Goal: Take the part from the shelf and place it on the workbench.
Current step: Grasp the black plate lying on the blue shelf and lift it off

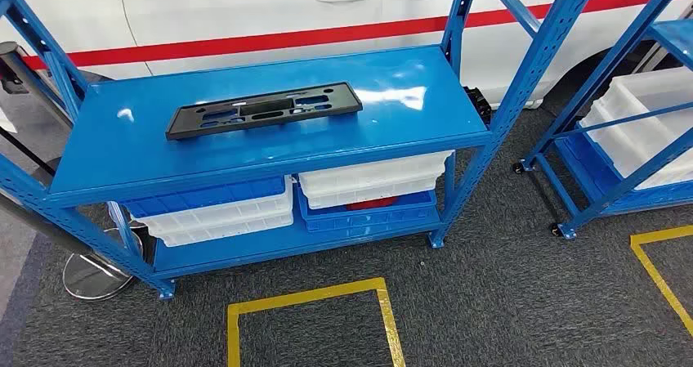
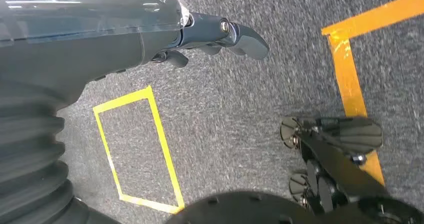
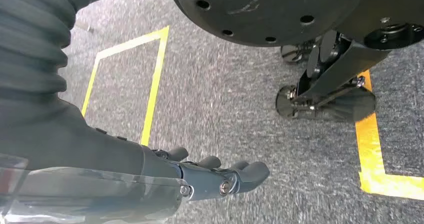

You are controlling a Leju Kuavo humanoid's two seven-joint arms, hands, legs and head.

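A long flat black plastic part (image 1: pixel 263 109) with several cut-outs lies on the top board of the blue metal shelf (image 1: pixel 409 109), left of its middle. My left hand (image 2: pixel 210 37) hangs over the grey carpet with its fingers apart and holds nothing. My right hand (image 3: pixel 215 176) hangs the same way over the carpet, fingers stretched out and empty. Both hands are far below the part.
White and blue crates (image 1: pixel 221 212) fill the shelf's lower level. A second blue rack (image 1: pixel 629 138) with white bins stands at the right. A white car with a red stripe (image 1: pixel 270 24) is behind. Yellow tape squares (image 1: pixel 310 318) mark the carpet. A round steel stand base (image 1: pixel 94 273) sits at the left.
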